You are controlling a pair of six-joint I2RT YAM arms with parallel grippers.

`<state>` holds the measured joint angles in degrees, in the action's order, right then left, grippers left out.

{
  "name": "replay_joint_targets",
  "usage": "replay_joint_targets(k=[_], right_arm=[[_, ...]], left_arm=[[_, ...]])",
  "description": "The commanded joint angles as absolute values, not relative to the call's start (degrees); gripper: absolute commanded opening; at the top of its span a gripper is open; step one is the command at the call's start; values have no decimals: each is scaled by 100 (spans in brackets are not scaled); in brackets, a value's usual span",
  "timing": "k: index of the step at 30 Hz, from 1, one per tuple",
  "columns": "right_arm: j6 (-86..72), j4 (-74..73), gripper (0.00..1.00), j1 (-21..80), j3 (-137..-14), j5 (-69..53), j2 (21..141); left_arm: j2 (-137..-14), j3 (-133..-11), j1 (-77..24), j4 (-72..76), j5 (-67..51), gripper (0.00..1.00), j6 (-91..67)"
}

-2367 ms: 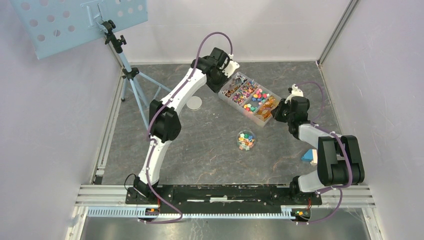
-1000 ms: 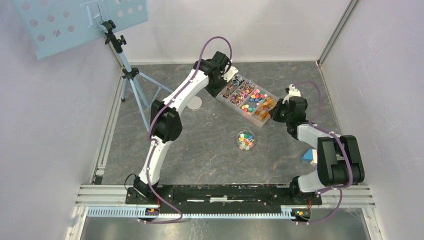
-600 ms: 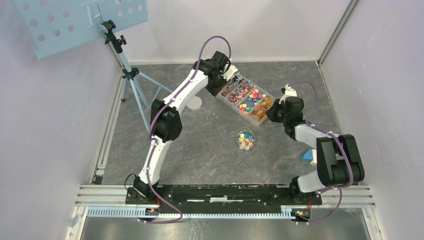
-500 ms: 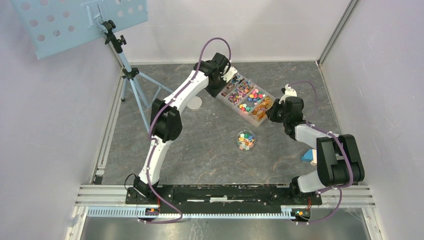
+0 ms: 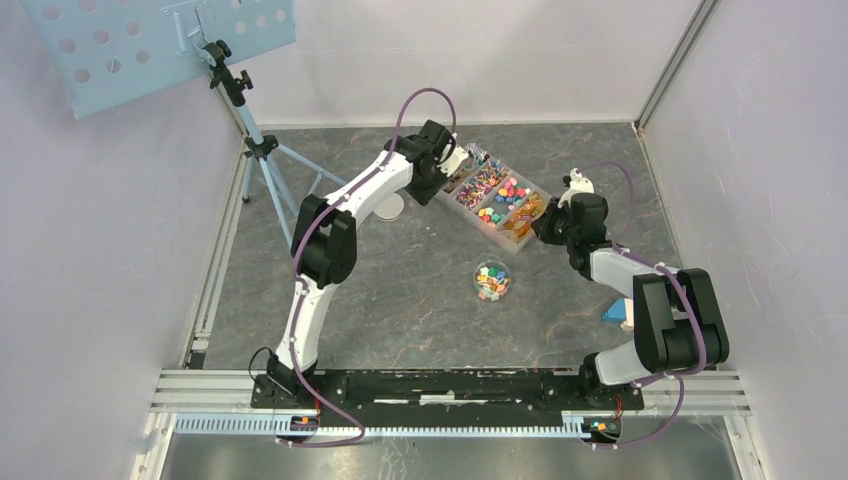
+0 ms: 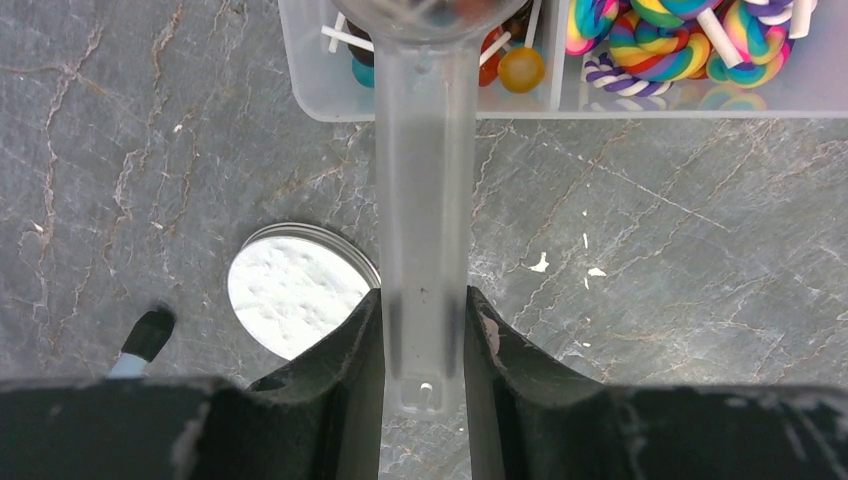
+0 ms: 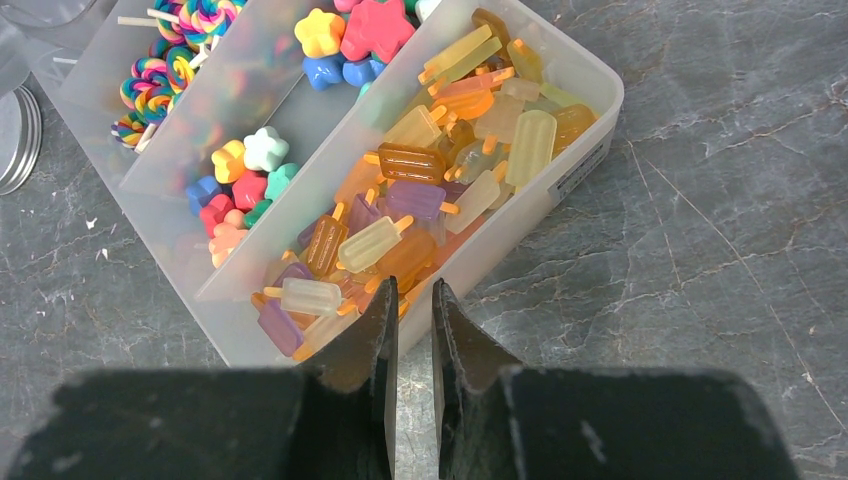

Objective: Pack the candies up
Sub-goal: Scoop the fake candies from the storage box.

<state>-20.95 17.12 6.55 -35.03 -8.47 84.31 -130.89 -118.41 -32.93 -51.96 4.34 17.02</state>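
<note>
Glossy multicoloured candies (image 7: 400,200) fill the tray (image 7: 596,120); left fingers (image 6: 345,375) pinch a scoop (image 6: 425,200), right fingers (image 7: 362,355) its wall.

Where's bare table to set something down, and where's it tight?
Free: grey stone tabletop between the small clear candy jar and the near edge, and left of it. Tight: clear divided candy tray, right gripper clamping its wall, left gripper with frosted scoop, round grey lid beside.

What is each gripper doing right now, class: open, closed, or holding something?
Left gripper: closed on the clear scoop handle.
Right gripper: closed on the candy tray at its near wall.
</note>
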Motion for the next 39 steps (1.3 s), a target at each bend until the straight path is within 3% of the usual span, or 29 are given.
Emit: replay_joint_targets(k=[1, 11, 20, 25, 28, 39], right_arm=[[-1813, 1652, 5, 687, -3562, -1289, 8552], [-1818, 1525, 8, 590, -3887, -1372, 8544], [-1820, 1030, 52, 562, -4517, -1453, 8273], [-1833, 778, 61, 562, -4605, -1521, 7853], [-1839, 703, 62, 568, -4472, -1559, 7352], [-2259, 1116, 33, 1160, -3180, -2333, 5131]], left_arm=[[-12729, -11577, -3271, -5011, 206, 2, 1763], [-12231, -11290, -3266, -4850, -79, 2, 1805], [-11607, -11535, -3270, -5190, -517, 2, 1636], [-11254, -11568, -3278, -5612, -590, 2, 1443], [-10944, -11443, -3292, -5905, -910, 2, 1231], [-9460, -9723, -4222, -5943, -1261, 2, 620]])
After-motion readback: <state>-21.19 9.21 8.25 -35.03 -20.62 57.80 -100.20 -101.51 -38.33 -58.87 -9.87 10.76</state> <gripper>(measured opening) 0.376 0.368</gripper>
